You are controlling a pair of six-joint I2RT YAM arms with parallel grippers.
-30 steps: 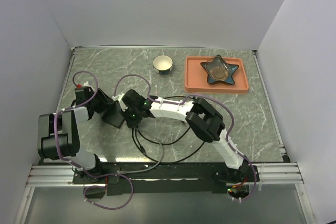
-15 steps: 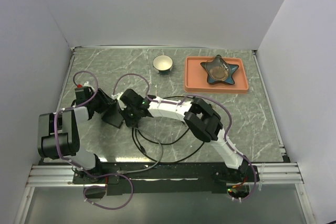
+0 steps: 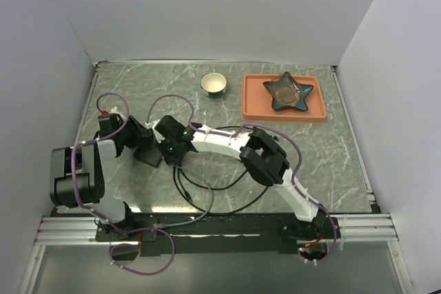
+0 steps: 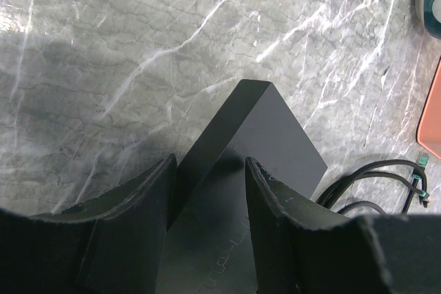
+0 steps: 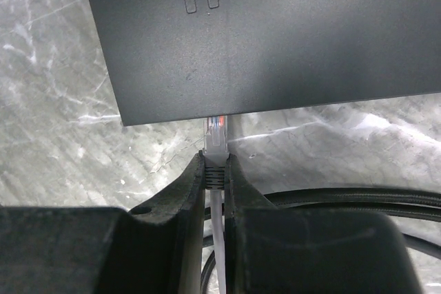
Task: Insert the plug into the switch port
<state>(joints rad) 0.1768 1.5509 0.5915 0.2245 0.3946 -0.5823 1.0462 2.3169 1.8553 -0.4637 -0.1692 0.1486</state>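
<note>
- Plug (image 5: 215,134): its clear tip sits right at the lower edge of the switch (image 5: 262,39), with the contacts just passing under that edge. The port itself is hidden in the right wrist view, so you cannot tell whether the two line up.
- Right claw (image 5: 215,169): clamped tight on the plug's rear boot, with the pale cord running back between its fingers.
- Change: over the last second the right claw has crept left in the overhead view, closing on the switch, with the same grip. My read is a final approach, with the plug not yet seated.
- Left claw (image 4: 207,177): its fingers straddle the switch body and pinch it, bracing it where it was a second ago.
- The switch sits left of centre on the desk (image 3: 331,156), between your two claws.
- Next, as I judge it: push straight in, and watch for the tip catching on the housing edge.
- Black cable (image 3: 227,185): loose loops on the desk in front of the switch.
</note>
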